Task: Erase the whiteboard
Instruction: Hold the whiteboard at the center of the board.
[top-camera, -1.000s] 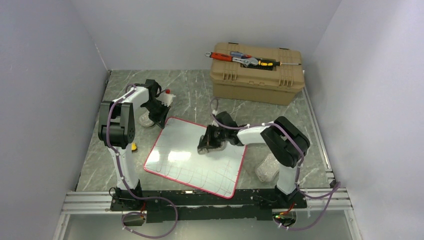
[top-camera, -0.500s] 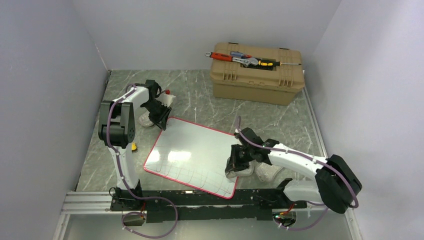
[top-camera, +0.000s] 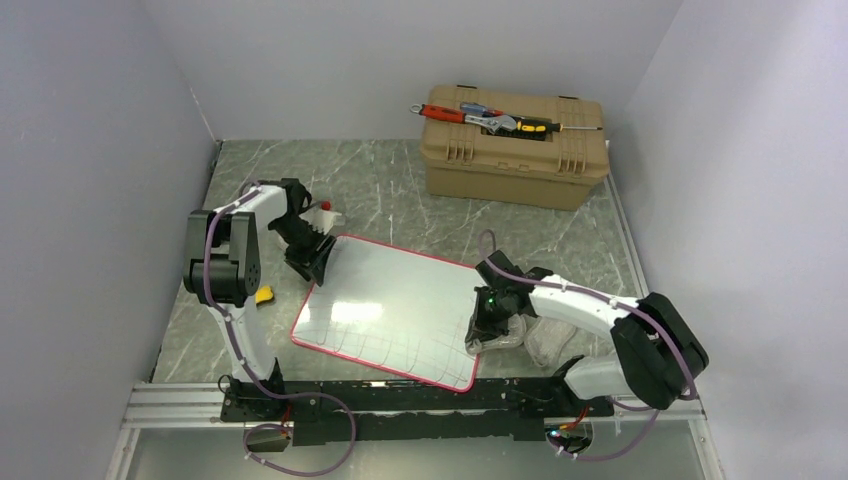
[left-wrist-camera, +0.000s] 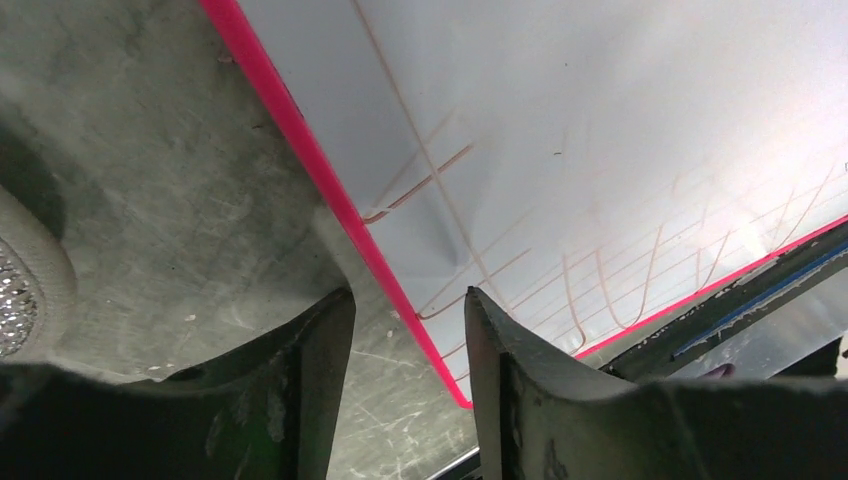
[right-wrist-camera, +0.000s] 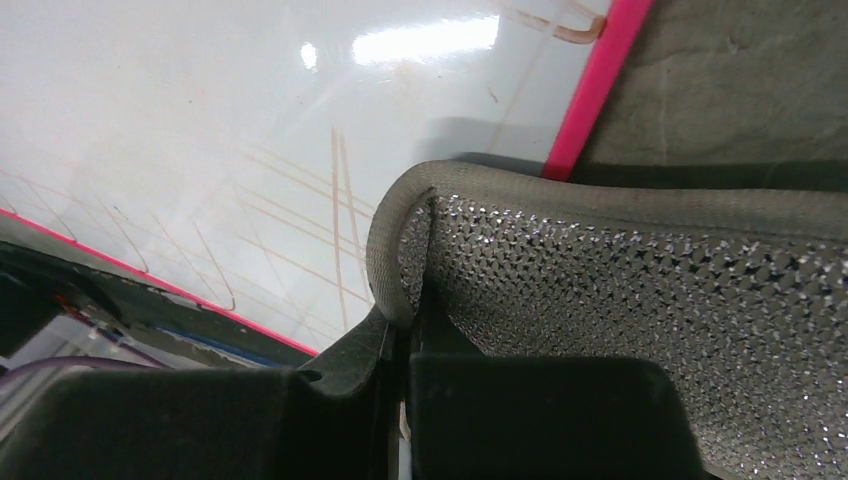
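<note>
— Where do we see the whiteboard (top-camera: 390, 300)?
— It lies flat on the table (top-camera: 400, 190), between the two arms and turned a little askew. Thin pen lines (top-camera: 400, 348) cross its near part.
— And the left gripper (top-camera: 312, 255)?
— Its fingers are apart. In the left wrist view they stand over the red rim, at the left edge of the board. We cannot tell if they touch it.
— And the right gripper (top-camera: 487, 325)?
— It is clamped on a grey mesh cloth (right-wrist-camera: 650, 290), at the right edge of the board, close to the near corner. The cloth lies partly over the rim.
— What else do we see?
— A tan toolbox (top-camera: 515, 150) at the far side, well apart.
</note>
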